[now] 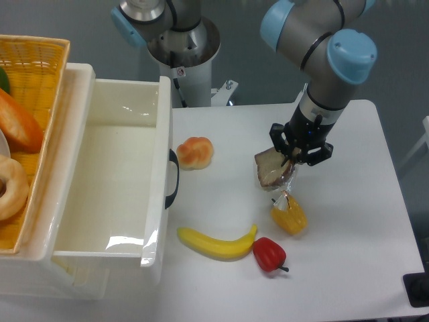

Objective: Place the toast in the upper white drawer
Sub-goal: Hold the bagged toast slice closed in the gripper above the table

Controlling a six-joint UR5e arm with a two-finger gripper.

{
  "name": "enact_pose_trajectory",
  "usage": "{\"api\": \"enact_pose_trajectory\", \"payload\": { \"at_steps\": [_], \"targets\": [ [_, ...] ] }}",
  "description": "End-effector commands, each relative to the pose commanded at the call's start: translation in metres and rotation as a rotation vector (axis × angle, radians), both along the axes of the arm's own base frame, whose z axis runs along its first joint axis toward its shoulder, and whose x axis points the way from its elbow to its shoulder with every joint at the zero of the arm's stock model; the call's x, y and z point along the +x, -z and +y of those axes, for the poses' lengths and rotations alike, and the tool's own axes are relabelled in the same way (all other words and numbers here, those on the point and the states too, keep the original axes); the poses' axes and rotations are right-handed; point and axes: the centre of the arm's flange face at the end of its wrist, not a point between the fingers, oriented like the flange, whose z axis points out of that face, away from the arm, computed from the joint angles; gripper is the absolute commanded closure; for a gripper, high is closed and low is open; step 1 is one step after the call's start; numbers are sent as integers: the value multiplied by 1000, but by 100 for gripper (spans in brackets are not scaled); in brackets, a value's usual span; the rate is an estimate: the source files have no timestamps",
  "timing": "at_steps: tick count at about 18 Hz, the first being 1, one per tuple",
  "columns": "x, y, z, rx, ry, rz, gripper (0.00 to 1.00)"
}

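Fingers point(292, 155) of the gripper point(299, 151) nearly closed, pinched on the upper edge of the toast point(271, 170); slice hangs tilted just below and to the left of the fingertips, whether its lower edge is clear of the table point(348, 235) not discernible; toast is flat, squarish, brown with darker crust, in clear crinkly wrap, a loose tail of wrap trailing downward from it. Directly below the fingers, just under the wrap tail, a yellow-orange pepper point(289, 218), glossy and lumpy; further below and slightly left, a red pepper point(269, 254), smooth, with a short dark stem; left of that a banana point(216, 243), curved, yellow, its tip touching or nearly touching the red pepper. Left of the fingers, well apart, a round orange-tan bun point(195, 152); beyond it the drawer point(107, 174), glossy white plastic, deep-walled, rectangular, pulled open, black curved handle on the front facing the bun. Far left, past the drawer, a yellow wicker basket point(40, 67) with bread-like items inside.
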Motion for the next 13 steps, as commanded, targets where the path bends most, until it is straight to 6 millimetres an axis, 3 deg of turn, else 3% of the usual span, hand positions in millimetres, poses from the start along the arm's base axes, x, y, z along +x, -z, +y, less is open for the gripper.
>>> {"api": "enact_pose_trajectory", "payload": {
  "at_steps": [13],
  "targets": [
    [3,-12,0,-34,7,-9,86]
  ]
}}
